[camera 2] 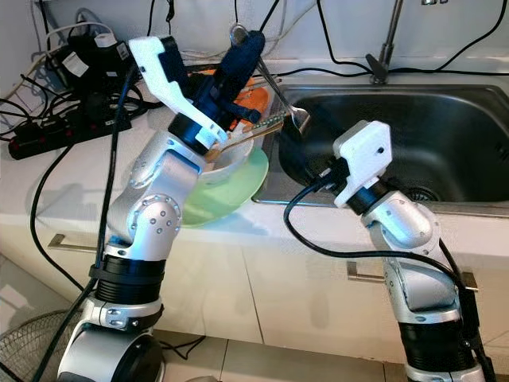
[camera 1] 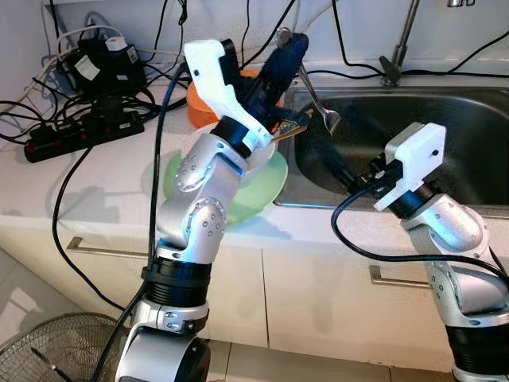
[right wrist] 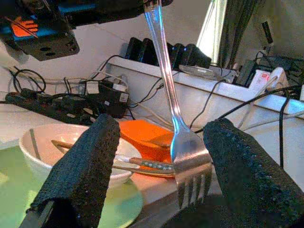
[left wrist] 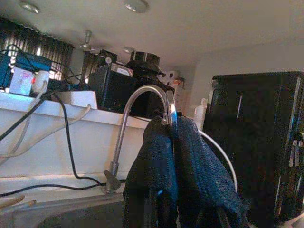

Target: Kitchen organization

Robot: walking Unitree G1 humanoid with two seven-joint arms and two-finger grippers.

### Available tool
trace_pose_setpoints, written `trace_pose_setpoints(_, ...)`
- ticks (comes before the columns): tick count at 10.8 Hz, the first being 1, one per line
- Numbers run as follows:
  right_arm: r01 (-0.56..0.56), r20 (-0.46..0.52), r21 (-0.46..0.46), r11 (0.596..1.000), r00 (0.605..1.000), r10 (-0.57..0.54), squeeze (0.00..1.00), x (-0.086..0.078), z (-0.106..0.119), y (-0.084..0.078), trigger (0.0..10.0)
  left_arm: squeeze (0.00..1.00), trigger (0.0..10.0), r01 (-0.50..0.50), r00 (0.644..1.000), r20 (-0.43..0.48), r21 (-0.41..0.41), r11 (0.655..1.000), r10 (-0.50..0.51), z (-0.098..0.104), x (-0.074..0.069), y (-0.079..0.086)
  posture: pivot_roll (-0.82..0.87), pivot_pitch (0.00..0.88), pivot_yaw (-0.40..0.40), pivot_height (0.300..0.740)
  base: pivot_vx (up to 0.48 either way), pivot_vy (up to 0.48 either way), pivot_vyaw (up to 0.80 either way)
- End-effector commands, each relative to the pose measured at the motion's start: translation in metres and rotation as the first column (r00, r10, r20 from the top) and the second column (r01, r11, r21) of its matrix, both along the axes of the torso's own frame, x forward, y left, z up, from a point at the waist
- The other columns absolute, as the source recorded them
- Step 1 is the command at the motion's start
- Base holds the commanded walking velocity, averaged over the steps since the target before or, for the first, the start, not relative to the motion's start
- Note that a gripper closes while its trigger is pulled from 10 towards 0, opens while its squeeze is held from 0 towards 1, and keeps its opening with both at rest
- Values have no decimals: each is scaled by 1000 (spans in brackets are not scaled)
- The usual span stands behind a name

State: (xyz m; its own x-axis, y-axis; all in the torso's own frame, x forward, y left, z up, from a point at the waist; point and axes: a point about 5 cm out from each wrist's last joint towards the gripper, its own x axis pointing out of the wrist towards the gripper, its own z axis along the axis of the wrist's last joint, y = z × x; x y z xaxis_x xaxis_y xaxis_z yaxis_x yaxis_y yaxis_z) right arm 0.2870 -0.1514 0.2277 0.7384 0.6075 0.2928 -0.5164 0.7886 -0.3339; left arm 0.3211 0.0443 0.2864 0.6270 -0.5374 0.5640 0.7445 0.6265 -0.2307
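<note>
My left hand (camera 1: 288, 49) is raised over the sink's (camera 1: 445, 119) left edge, clenched on a fork (camera 1: 318, 99) by the handle end; the tines hang down over the basin. In the left wrist view the 2 fingers (left wrist: 156, 175) press together around the metal handle. My right hand (right wrist: 161, 166) sits low at the sink's near rim, fingers spread wide, the fork tines dangling right between them, untouched. On the tabletop (camera 1: 95, 183) left of the sink, a white bowl (right wrist: 71, 147) rests on a green plate (camera 1: 254, 195), chopsticks (right wrist: 95, 159) lying across it, an orange dish (right wrist: 142, 135) just behind. A power strip (camera 1: 79, 135) lies further left.
</note>
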Motion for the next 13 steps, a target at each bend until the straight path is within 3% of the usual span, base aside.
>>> trace_pose_setpoints(1,-27,24,8,1000,999,27,0,0,9,8,10000,0,10000,24,1000,3,10,1000,-24,-2,-2,-5,-17,0,122,740,0,0,0)
trace_pose_setpoints(7,87,51,41,995,995,-89,0,13,13,6,10000,0,10000,75,997,-11,68,995,-74,-13,-7,-13,-5,0,114,740,0,0,0)
trace_pose_setpoints(8,92,44,42,995,995,-94,0,14,11,7,8941,0,10000,81,997,-13,69,994,-80,-13,-8,-14,-5,0,112,740,0,0,0)
trace_pose_setpoints(9,91,35,44,995,995,-93,0,15,9,9,2902,0,10000,91,996,-15,70,993,-90,-14,-9,-15,-1,0,112,740,0,0,0)
trace_pose_setpoints(11,88,26,46,995,996,-89,0,16,6,13,0,0,10000,100,995,-13,67,993,-99,-13,-10,-17,0,0,111,740,0,0,0)
trace_pose_setpoints(13,87,21,50,995,996,-88,0,18,4,16,0,0,10000,108,994,-14,68,992,-108,-14,-11,-18,2,0,110,740,0,0,0)
